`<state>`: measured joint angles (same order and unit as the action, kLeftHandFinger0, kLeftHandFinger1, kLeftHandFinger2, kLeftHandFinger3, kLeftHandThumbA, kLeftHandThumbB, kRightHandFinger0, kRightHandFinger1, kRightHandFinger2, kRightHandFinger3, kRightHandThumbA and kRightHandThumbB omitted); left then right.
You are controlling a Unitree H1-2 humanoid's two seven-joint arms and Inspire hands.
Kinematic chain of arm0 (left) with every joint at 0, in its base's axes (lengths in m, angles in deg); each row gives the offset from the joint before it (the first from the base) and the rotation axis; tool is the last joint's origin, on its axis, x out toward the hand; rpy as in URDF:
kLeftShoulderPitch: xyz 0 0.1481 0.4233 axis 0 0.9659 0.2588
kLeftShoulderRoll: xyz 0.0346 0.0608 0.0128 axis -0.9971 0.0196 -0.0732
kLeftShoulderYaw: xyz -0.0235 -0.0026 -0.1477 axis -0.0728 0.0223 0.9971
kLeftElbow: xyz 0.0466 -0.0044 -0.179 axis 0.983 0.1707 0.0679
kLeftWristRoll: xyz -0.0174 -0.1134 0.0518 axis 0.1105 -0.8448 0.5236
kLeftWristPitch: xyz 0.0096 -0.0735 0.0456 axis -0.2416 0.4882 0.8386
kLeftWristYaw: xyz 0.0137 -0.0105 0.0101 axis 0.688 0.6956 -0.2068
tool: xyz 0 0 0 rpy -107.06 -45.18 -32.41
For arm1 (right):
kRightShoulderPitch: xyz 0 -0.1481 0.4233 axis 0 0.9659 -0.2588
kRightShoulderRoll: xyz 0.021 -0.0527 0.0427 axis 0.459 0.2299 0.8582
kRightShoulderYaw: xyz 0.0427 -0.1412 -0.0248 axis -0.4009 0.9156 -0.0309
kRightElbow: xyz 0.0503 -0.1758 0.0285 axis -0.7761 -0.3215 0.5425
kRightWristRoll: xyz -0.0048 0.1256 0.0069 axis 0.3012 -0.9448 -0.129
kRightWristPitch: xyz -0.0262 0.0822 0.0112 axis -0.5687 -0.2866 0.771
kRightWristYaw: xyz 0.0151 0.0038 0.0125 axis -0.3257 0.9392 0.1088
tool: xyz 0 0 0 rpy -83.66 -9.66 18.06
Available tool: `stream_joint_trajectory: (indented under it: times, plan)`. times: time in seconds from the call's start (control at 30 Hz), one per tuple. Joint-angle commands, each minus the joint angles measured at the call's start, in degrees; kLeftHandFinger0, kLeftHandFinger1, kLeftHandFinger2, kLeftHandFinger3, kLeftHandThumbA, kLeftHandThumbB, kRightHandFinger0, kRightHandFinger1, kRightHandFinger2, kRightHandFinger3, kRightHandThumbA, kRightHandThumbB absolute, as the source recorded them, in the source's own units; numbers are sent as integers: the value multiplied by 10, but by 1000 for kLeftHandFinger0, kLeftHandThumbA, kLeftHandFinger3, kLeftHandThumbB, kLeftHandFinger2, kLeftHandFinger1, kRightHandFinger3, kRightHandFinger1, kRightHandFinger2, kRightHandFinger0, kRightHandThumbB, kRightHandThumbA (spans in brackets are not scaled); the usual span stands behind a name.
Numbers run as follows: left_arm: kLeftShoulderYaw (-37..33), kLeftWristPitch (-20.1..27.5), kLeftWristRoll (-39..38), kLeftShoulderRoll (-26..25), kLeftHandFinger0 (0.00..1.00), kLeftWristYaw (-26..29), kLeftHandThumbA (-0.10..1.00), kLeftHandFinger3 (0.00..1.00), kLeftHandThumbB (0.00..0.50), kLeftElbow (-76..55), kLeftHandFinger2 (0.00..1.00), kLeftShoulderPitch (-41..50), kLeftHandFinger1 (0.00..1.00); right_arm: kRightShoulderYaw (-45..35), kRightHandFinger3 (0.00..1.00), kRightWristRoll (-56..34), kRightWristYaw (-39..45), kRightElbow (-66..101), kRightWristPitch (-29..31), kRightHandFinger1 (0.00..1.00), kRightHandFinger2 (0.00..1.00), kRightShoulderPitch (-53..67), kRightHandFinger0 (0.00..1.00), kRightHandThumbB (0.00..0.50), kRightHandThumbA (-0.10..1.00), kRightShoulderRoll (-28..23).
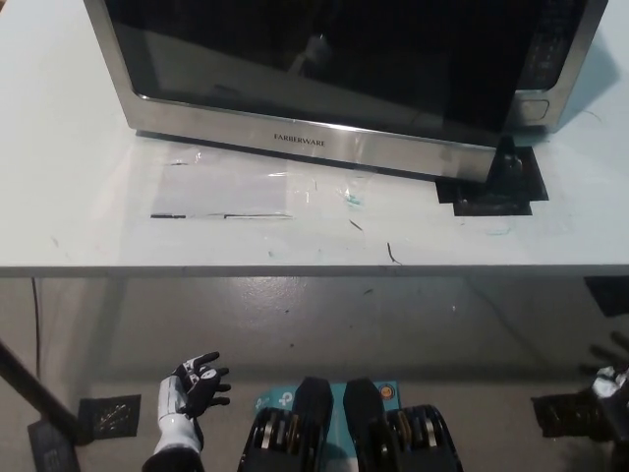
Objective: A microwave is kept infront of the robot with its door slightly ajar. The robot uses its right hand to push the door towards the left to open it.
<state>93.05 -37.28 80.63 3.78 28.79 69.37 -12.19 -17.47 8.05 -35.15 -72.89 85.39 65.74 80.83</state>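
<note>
Standing on the white worktop (79, 216) with its door (324, 69) slightly ajar, the microwave (550, 59) waits unreached, since both robot hands hang below it: left (195, 388) open and empty, right (609, 379) barely visible, state unclear.

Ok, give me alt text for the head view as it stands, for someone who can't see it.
A Farberware microwave with a dark glass door sits on a white table, seen from steeply above. Both robot hands are low, below the table edge: the left hand open at lower left, the right hand barely visible at the right edge.
</note>
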Motion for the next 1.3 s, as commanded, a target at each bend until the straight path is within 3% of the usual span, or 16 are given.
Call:
stream_joint_trajectory:
  times: [0.0,0.07,0.1,0.23,0.37,0.47,0.5,0.53,0.6,0.77,0.83,0.9,0.97,1.07,1.27]
  plan:
    - [-5,12,5,-3,386,17,-3,486,0,-9,403,-11,365,23,674,-19,20,169,-82,429,537,5,249,211,176,-28]
    - [-3,19,-1,-4,374,13,-14,493,0,-1,399,-14,355,22,654,-33,14,216,-111,379,495,-3,198,208,158,-35]
    - [-4,19,1,-5,377,13,-11,496,0,-2,410,-13,364,22,658,-38,9,246,-135,376,497,-10,191,184,142,-40]
    - [-5,19,3,-4,330,17,-13,477,0,-4,368,-11,312,22,657,-54,7,301,-185,390,507,-29,177,162,119,-60]
    - [-4,26,2,-6,352,15,-5,474,0,5,380,-13,334,22,639,-73,7,359,-242,389,507,-77,141,170,115,-102]
    - [-1,27,-4,-5,386,13,-33,483,0,5,434,-13,376,30,642,-87,-16,364,-242,346,479,-119,126,180,129,-140]
    - [-2,27,-4,-5,378,13,-33,487,0,5,418,-13,362,33,748,-91,-21,364,-242,459,623,-121,237,162,236,-146]
    - [-9,28,5,-8,378,12,-30,502,0,4,422,-11,362,33,676,-97,-27,349,-242,366,545,-159,138,194,171,-170]
    - [-9,27,3,-7,376,12,-15,498,0,2,408,-11,350,28,662,-84,-19,323,-242,305,499,-200,99,181,182,-188]
    - [-7,18,-1,-4,427,13,-23,513,0,-6,445,-4,392,26,640,-59,-13,252,-242,343,508,-282,179,174,239,-204]
    - [-9,22,2,-4,392,14,-16,508,0,-4,434,-4,374,29,682,-47,0,183,-224,444,575,-333,308,177,375,-207]
    - [-9,20,4,-4,398,18,9,506,0,-4,428,-4,373,34,719,-34,0,140,-200,472,597,-354,325,152,418,-203]
    - [-11,23,3,1,398,16,9,499,0,-7,421,3,367,41,731,-27,5,57,-163,471,602,-389,317,161,451,-193]
    - [-11,26,1,3,402,14,-10,478,0,-7,416,3,370,48,691,-23,8,-41,-116,441,560,-429,305,147,383,-181]
    - [-12,25,0,4,406,11,-27,492,0,-9,437,-1,389,71,745,11,-2,-199,-55,469,579,-482,282,129,403,-163]
